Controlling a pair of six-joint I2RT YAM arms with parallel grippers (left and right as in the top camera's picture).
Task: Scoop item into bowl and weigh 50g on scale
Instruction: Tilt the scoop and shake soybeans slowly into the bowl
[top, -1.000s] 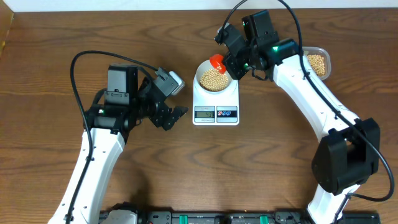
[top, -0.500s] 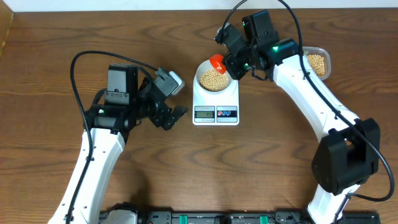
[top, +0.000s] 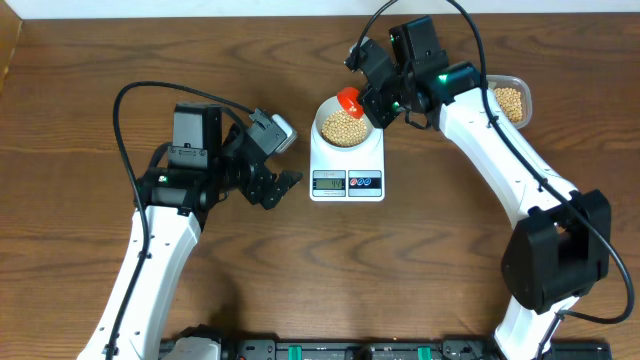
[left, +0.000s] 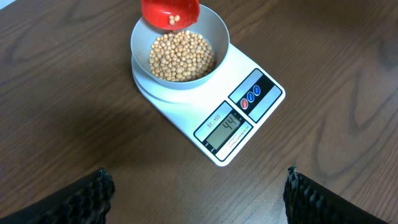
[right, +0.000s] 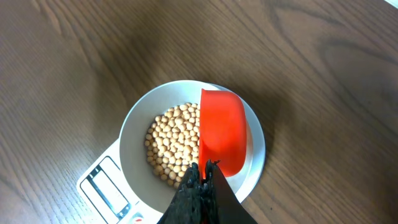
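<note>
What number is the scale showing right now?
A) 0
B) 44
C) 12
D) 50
B: in the left wrist view the display on the scale reads 44, with the bowl of beans sitting on it.

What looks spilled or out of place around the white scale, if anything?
Nothing stands out. The small tan-yellow beans lie inside the pale grey round bowl, which sits on the flat white digital scale; none show on the wooden table. The right gripper holds a red plastic scoop tipped over the bowl.
</note>
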